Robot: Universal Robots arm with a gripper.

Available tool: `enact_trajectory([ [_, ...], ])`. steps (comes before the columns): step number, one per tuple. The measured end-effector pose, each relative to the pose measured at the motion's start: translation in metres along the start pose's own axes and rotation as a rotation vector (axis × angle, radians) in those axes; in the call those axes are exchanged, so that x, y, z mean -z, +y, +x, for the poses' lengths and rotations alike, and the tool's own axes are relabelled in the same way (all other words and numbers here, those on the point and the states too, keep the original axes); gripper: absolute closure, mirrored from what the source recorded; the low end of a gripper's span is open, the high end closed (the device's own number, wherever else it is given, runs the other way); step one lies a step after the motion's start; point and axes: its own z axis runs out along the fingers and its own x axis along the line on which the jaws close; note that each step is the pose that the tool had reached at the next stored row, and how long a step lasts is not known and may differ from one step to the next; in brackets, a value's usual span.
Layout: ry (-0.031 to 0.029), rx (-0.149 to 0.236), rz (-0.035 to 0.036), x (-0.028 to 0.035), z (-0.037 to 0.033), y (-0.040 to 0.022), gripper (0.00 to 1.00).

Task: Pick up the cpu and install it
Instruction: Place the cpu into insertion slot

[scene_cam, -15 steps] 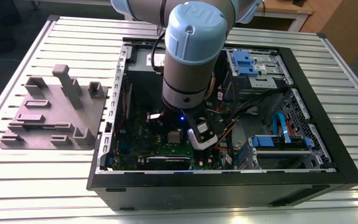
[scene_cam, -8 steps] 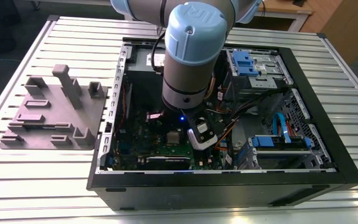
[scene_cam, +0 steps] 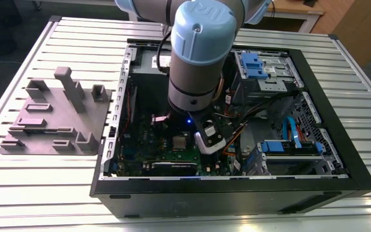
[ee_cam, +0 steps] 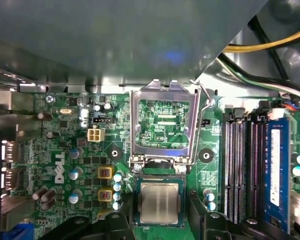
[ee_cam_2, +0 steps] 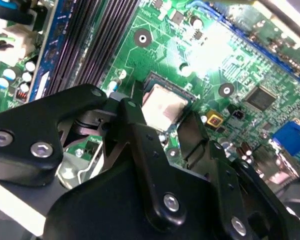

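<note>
The cpu [ee_cam: 160, 202] is a small square chip with a silvery top, lying flat in its socket on the green motherboard [ee_cam: 65, 150]. It also shows between the black fingers in the second wrist view, as the cpu [ee_cam_2: 162, 107], and as a pale square, the cpu [scene_cam: 180, 141], under the arm in the exterior view. My gripper [ee_cam: 160, 217] hangs just above it, open. One finger [ee_cam: 121, 220] stands on each side of the socket, apart from the chip. The silver socket frame [ee_cam: 164, 125] is swung up, with its lever beside it.
The open black computer case [scene_cam: 237, 193] lies on a slatted metal table [scene_cam: 76, 34]. Memory slots [ee_cam: 245, 170] run beside the socket. Cables [scene_cam: 240, 123] and blue drive bays [scene_cam: 258, 65] fill the case's right in the exterior view. A grey fixture block [scene_cam: 56, 116] sits left of the case.
</note>
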Motion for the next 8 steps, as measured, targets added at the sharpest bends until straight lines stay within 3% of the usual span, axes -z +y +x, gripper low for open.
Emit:
enact_trajectory([
  [8,0.0002,0.000,-0.0022,0.0170,0.0004,0.0005,0.47],
])
